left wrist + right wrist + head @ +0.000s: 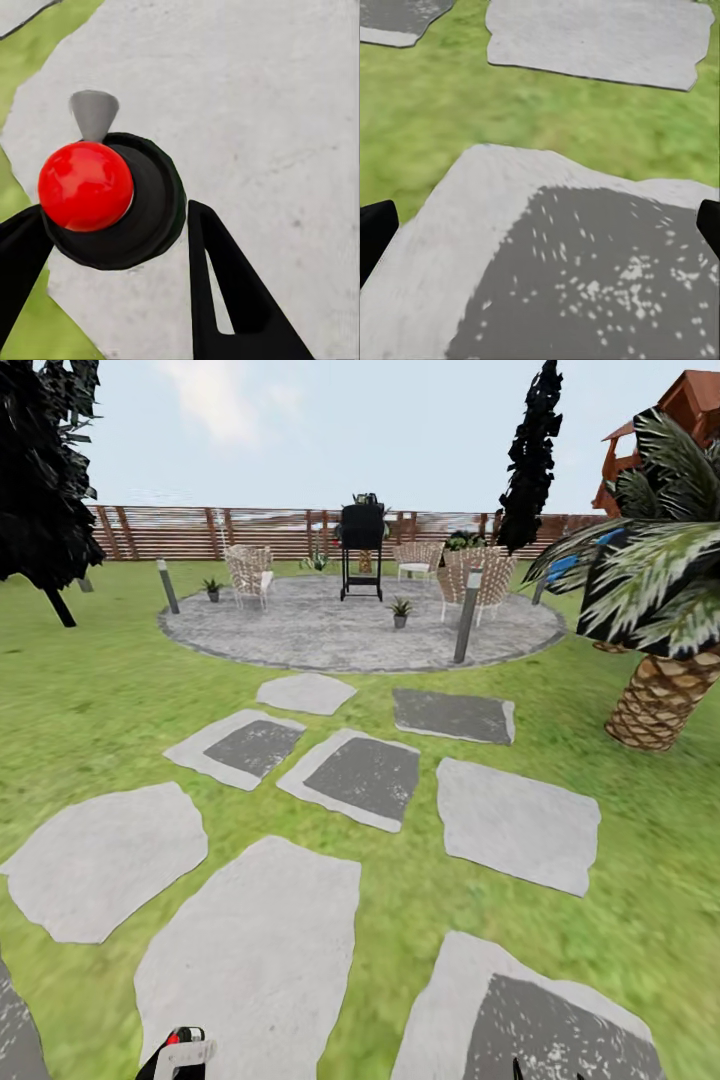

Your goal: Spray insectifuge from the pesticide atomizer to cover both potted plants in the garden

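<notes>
In the left wrist view my left gripper (116, 210) is shut on the pesticide atomizer (150, 210), seen from above as a dark round body with a red knob and a pale grey nozzle. Its head also pokes up at the bottom edge of the head view (185, 1050). Two potted plants stand far ahead on the round stone patio (330, 630): one (401, 610) near its middle, the other (212, 589) at its left rim. My right gripper (540, 229) hangs open over a stepping stone (585, 262), nothing between its fingers.
Flat stepping stones (360, 775) cross the lawn toward the patio. A black grill (361, 550), wicker chairs (478, 582) and bollard lights (467, 615) stand on the patio. A palm (660, 690) rises at the right, with a slatted fence (200, 532) behind.
</notes>
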